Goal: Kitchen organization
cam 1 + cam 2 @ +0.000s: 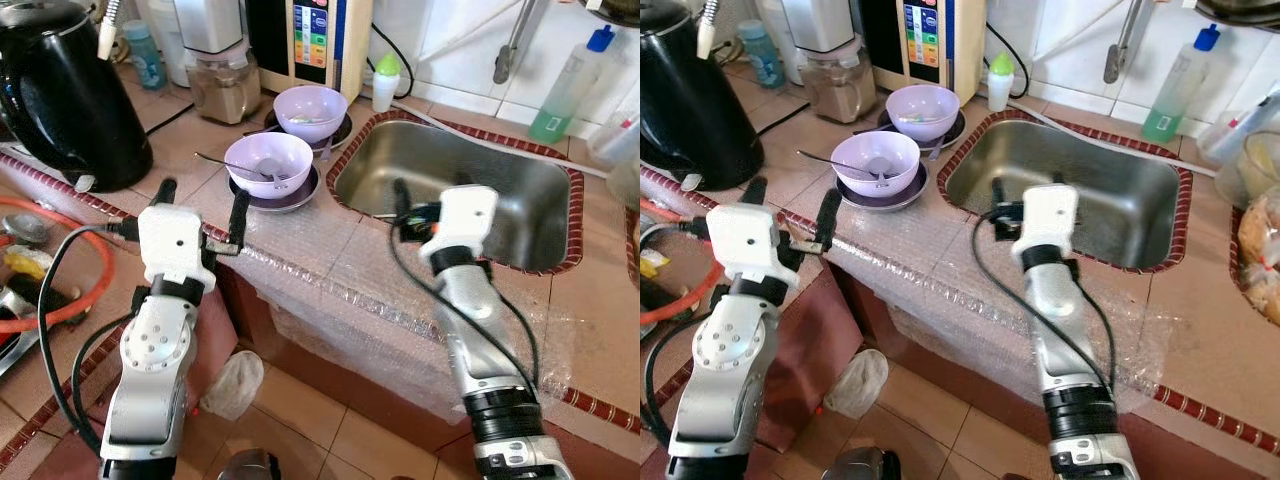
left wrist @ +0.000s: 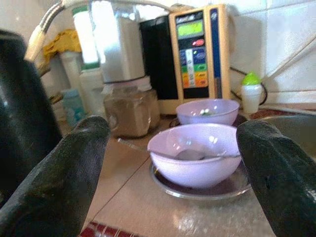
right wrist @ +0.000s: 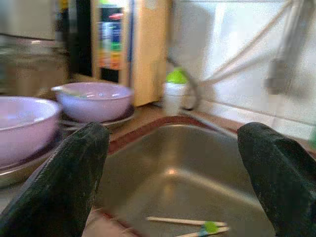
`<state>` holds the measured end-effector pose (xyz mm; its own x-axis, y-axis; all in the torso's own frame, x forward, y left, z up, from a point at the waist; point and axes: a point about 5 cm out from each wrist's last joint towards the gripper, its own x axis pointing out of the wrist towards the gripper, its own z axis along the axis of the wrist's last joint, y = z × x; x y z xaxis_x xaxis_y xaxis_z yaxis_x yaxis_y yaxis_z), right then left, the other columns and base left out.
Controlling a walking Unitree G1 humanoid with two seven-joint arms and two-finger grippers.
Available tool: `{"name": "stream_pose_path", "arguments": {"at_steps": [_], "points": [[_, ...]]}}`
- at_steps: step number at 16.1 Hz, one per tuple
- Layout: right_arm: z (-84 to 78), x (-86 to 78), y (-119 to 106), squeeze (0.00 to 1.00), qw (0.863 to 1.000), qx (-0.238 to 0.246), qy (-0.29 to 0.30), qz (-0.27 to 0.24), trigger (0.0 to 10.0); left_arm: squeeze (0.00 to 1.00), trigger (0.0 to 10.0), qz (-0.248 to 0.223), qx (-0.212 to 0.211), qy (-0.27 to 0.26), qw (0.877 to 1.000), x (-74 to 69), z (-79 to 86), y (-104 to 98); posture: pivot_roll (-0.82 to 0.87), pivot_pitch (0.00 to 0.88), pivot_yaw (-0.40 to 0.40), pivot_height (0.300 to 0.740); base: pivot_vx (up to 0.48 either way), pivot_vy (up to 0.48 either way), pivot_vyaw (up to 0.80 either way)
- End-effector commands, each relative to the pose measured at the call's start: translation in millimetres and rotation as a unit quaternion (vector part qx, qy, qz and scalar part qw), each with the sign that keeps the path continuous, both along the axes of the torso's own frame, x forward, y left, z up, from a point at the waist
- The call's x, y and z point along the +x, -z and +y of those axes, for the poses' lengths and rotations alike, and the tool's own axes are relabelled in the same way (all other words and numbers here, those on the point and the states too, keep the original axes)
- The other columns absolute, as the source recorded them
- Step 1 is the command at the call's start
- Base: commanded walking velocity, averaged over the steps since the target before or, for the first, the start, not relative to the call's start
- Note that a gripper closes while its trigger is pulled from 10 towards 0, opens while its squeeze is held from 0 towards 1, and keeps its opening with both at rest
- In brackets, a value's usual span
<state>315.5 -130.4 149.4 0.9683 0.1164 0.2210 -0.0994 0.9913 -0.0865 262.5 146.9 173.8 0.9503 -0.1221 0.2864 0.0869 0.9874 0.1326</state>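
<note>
Two lavender bowls sit on dark plates on the tiled counter. The near bowl [image 1: 268, 160] has a spoon [image 1: 235, 165] in it, and the far bowl [image 1: 310, 110] stands behind it. To their right lies the steel sink [image 1: 480, 190], with a pale stick and a green-tipped utensil [image 3: 190, 226] on its bottom. My left gripper [image 1: 205, 192] is open at the counter's front edge, just short of the near bowl [image 2: 195, 153]. My right gripper [image 1: 1026, 185] is open over the sink's front rim, nothing between its fingers.
A black kettle [image 1: 60, 90] stands at the far left, with a blender jar [image 1: 222, 85] and a water unit [image 1: 315, 35] behind the bowls. A green-capped bottle [image 1: 385, 82], a faucet [image 1: 515, 45] and a soap bottle [image 1: 565, 85] line the back. Bubble wrap [image 1: 330, 270] covers the counter edge.
</note>
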Motion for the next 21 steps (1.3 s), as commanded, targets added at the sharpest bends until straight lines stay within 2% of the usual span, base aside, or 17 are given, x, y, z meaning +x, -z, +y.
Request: {"name": "stream_pose_path", "arguments": {"at_steps": [1,8,19,21], "points": [[6.0,-1.0,-6,0.0,1.0,0.014,-0.024,-0.008,10.0,0.0,10.0,-0.003,0.0,0.009,1.0,1.2,-1.8,-2,0.04,0.0,0.033,0.74,0.0,0.0,0.0],[9.1,-4.4,-3,0.0,0.999,0.027,-0.044,0.002,10.0,0.0,10.0,-0.001,-0.002,0.024,1.0,2.2,-7.6,0,0.03,0.0,0.024,0.74,0.0,0.0,0.0],[-6.9,-7.4,5,0.0,0.999,0.033,-0.034,0.016,10.0,0.0,10.0,0.007,0.001,0.044,0.999,3.5,-14.7,5,0.02,0.0,0.02,0.74,0.3,0.0,0.0],[-7.6,-8.2,6,0.0,0.999,0.031,-0.034,0.02,10.0,0.0,10.0,0.008,-0.005,0.049,0.999,2.3,-15.5,7,0.02,0.0,0.02,0.74,0.0,0.0,0.0]]}}
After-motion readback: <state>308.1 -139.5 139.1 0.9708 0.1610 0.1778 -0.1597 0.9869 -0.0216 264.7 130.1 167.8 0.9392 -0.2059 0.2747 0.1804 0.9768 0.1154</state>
